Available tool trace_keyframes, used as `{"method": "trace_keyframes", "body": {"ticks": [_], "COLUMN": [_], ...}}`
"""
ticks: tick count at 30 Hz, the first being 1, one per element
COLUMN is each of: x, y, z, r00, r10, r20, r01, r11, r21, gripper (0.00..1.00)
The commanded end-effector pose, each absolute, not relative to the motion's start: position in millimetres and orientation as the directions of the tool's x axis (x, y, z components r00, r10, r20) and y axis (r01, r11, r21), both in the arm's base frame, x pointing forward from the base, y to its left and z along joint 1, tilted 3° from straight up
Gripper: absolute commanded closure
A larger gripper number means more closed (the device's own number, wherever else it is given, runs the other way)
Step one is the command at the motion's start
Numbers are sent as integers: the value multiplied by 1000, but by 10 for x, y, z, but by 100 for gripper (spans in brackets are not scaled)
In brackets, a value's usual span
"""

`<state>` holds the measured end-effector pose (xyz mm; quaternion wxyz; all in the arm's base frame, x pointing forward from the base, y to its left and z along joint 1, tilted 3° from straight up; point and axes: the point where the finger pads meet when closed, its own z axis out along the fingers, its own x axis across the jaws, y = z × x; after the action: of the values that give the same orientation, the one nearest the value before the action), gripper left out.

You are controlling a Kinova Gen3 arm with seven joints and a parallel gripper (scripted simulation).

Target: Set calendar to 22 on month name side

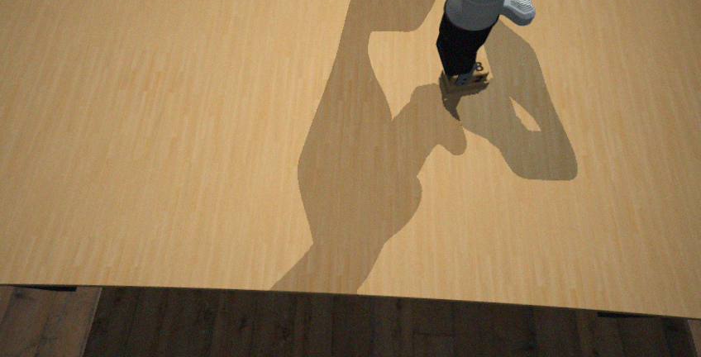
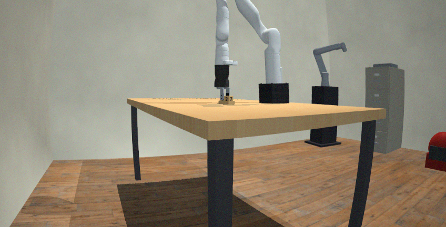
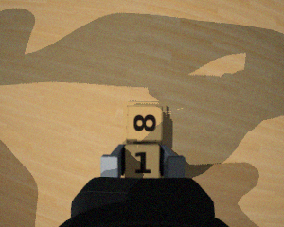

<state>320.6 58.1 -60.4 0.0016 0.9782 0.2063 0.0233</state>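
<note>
Two wooden date cubes stand side by side in a small wooden tray (image 1: 446,86) (image 2: 221,102) far back on the table. In the wrist view the near cube (image 3: 142,163) shows 1 on top and the far cube (image 3: 145,123) (image 1: 479,67) shows 8 on top. In the exterior view the far cube shows a 2 on one side and a 7 on the next. My gripper (image 3: 142,155) (image 1: 462,79) (image 2: 224,94) points straight down, its fingers pressed against both sides of the near cube. The arm hides that cube in the top view.
The arm's black base (image 2: 273,92) stands on the table behind the tray. The table's front edge (image 1: 344,292) is far from the tray. A second arm (image 2: 325,68) and a filing cabinet (image 2: 384,105) stand beyond the table.
</note>
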Motion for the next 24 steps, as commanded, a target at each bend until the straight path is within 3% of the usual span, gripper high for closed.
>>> {"method": "trace_keyframes", "body": {"ticks": [1,24], "x": [3226,3196], "y": [593,595], "z": [-585,242], "r00": [915,914], "r10": [402,402], "r20": [48,51], "r01": [402,402], "r11": [-916,-916], "r21": [11,10], "gripper": [40,40]}}
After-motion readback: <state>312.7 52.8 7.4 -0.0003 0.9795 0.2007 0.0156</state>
